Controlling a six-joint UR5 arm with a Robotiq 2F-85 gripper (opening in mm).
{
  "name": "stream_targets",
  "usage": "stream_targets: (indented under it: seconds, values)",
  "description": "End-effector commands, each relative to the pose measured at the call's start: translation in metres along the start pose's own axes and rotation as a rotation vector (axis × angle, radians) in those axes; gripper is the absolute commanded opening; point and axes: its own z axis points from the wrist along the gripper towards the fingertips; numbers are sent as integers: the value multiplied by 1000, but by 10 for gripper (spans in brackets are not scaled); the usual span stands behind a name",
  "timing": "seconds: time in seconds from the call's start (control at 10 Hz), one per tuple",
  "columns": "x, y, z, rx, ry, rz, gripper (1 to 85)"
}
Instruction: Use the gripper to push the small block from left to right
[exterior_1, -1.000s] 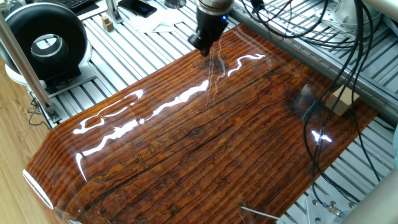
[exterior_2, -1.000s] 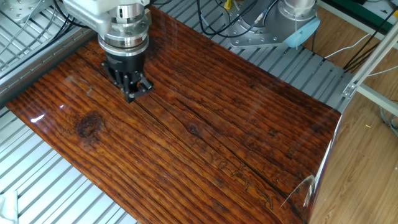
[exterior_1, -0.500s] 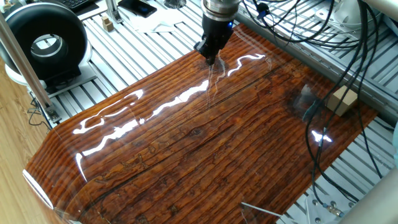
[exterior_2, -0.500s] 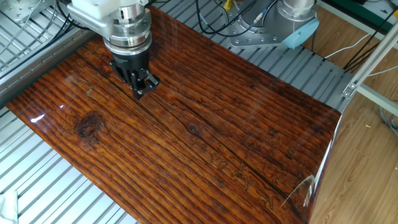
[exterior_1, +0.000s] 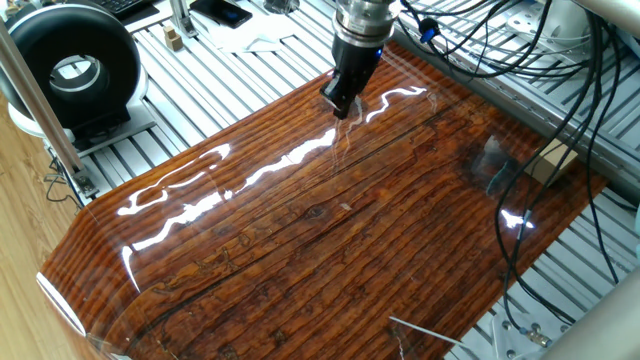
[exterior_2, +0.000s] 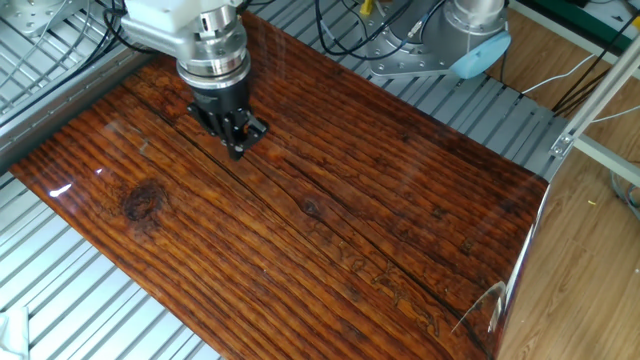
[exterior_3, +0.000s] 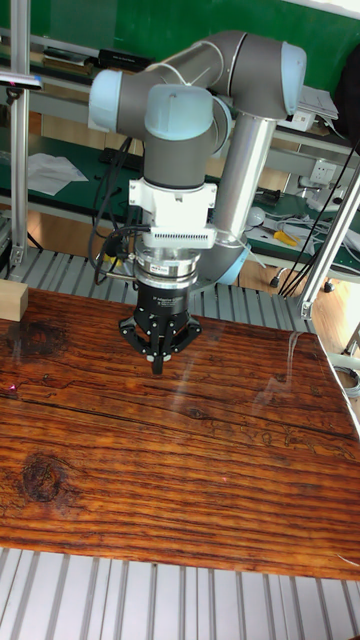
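The small block (exterior_1: 553, 160), a plain light-tan wooden cuboid, sits at the right edge of the glossy wooden board (exterior_1: 300, 250), partly behind hanging cables. In the tall fixed view the block (exterior_3: 11, 298) shows at the left edge of the frame. My black gripper (exterior_1: 340, 102) hangs over the board near its far side, well away from the block. Its fingers are shut with nothing between them. The gripper (exterior_3: 158, 362) points straight down, and its tip (exterior_2: 238, 146) is well above the board's surface. The other fixed view does not show the block.
Black cables (exterior_1: 560, 90) hang over the board's right side near the block. A round black device (exterior_1: 70, 65) and a tiny wooden piece (exterior_1: 174, 38) stand on the slatted metal table at the left. An aluminium post (exterior_3: 20, 130) rises at the left.
The shut gripper has slid a short way along the board, toward the block's side. The block has stayed where it was.
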Motion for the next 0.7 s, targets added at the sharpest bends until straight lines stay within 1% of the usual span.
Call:
stream_targets:
  seconds: [0.0,0.3,0.5,0.6]
  values:
    - [2,7,-1,-18,11,1,10]
    - [3,-10,-2,53,22,-6,10]
    - [6,-12,-2,62,32,-12,10]
    - [5,-12,-2,61,27,-14,10]
